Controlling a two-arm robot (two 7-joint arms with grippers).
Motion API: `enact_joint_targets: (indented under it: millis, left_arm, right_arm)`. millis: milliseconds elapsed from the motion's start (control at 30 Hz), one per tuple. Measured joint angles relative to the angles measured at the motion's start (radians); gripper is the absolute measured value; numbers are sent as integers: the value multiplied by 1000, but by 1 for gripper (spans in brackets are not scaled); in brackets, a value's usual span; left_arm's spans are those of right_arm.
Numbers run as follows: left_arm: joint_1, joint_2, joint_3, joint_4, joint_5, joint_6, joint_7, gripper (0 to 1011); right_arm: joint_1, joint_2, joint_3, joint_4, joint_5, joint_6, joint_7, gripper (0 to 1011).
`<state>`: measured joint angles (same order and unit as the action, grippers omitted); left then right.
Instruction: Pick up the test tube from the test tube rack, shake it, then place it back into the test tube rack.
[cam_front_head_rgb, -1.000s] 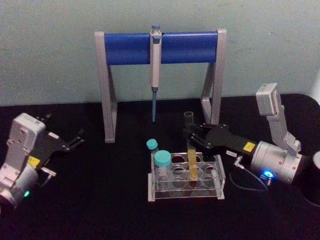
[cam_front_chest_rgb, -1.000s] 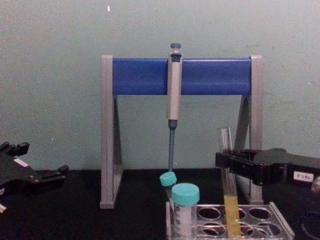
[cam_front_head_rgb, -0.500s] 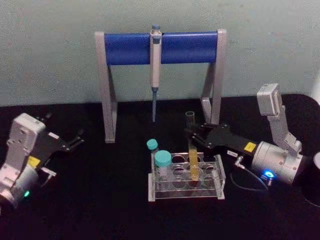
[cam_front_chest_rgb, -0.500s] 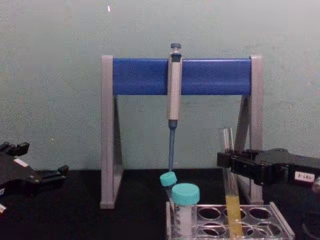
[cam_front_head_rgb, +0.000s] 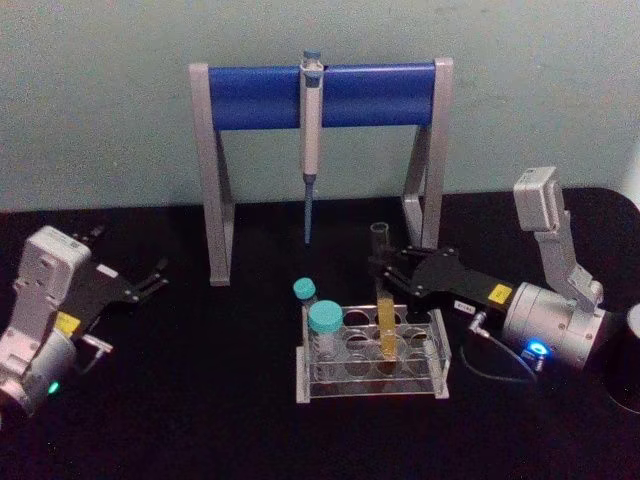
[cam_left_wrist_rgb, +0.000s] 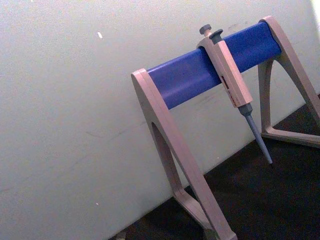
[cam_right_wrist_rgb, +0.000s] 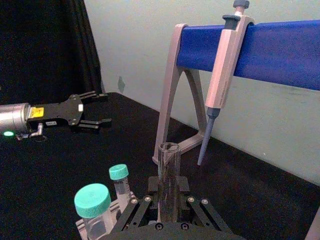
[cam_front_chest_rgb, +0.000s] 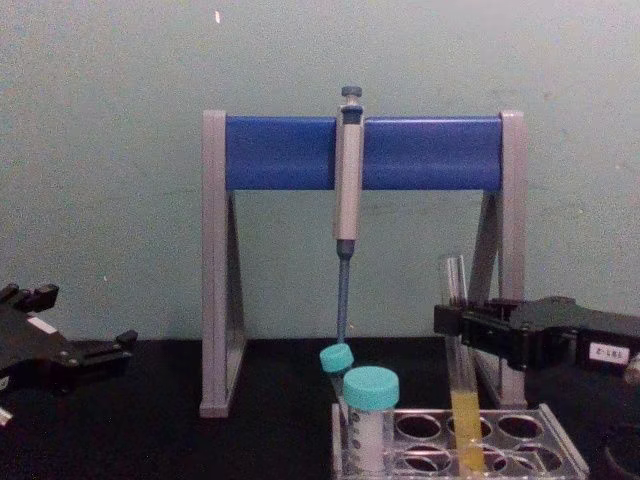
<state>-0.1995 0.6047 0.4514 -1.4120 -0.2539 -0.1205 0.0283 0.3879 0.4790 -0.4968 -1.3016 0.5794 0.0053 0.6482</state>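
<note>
Capped vials (cam_front_head_rgb: 318, 322) stood left of the right tool (cam_front_head_rgb: 383, 270), which gripped the tube (cam_front_head_rgb: 383, 300) seated in the rack (cam_front_head_rgb: 372, 382)

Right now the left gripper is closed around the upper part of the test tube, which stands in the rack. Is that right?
Not quite: the right gripper holds the test tube, as the head view shows. The left gripper sits open at the table's left. The tube does stand in the rack.

The test tube rack (cam_front_chest_rgb: 560, 440) runs off the chest view's lower edge (its base unseen), and the right gripper's fingers (cam_front_chest_rgb: 452, 322) partly cover the test tube (cam_front_chest_rgb: 461, 385).
</note>
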Motion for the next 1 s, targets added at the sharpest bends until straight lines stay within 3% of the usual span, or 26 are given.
enact_joint_targets:
  millis: [200, 700, 1000]
  left_arm:
    - [0, 0, 0, 0, 0, 0, 0, 1001]
    - [0, 0, 0, 0, 0, 0, 0, 1001]
    - [0, 0, 0, 0, 0, 0, 0, 1001]
  right_arm:
    - [0, 0, 0, 0, 0, 0, 1, 277]
    - [0, 0, 0, 0, 0, 0, 1, 786]
    - [0, 0, 0, 0, 0, 0, 1, 1000]
